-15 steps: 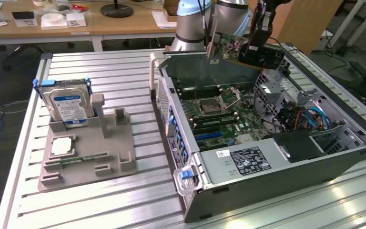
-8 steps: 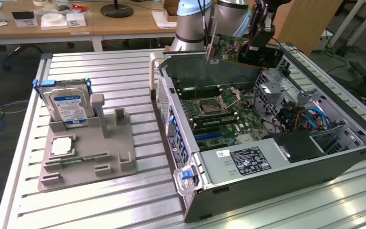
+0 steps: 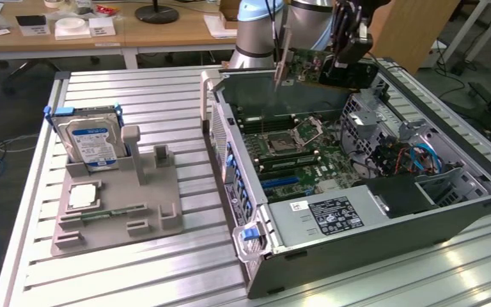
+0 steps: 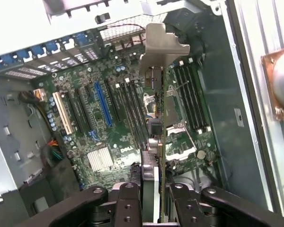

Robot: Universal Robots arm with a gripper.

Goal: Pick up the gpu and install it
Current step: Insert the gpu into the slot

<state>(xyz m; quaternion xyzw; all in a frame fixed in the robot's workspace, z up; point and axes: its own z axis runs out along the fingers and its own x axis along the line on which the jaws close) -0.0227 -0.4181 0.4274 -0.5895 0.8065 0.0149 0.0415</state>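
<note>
Closest to my wrist camera, the hand (image 4: 157, 191) has its two fingers (image 4: 130, 198) pressed in on the gpu (image 4: 155, 130), pinching the card edge-on between them. The card runs away from the fingers and ends in its silver-grey bracket (image 4: 163, 47). Beyond it lies the motherboard (image 4: 109, 142), with a blue slot (image 4: 103, 104) among the dark ones just to the side of the card's line.

In the exterior view I see the hand (image 3: 348, 61) holding the gpu (image 3: 307, 67) in the air over the far part of the open computer case (image 3: 373, 236). The bracket (image 3: 281, 61) is on the exterior view's left and hangs down towards the case's rim. The card is above the motherboard (image 3: 301, 160) and sits in no slot.

Farther off, towards the exterior view's left, a grey holder (image 3: 143, 204) rests on the table (image 3: 143, 96) well apart from the case, with a hard drive (image 3: 90, 144) standing upright in it. A wooden table (image 3: 160, 32) stands behind.
</note>
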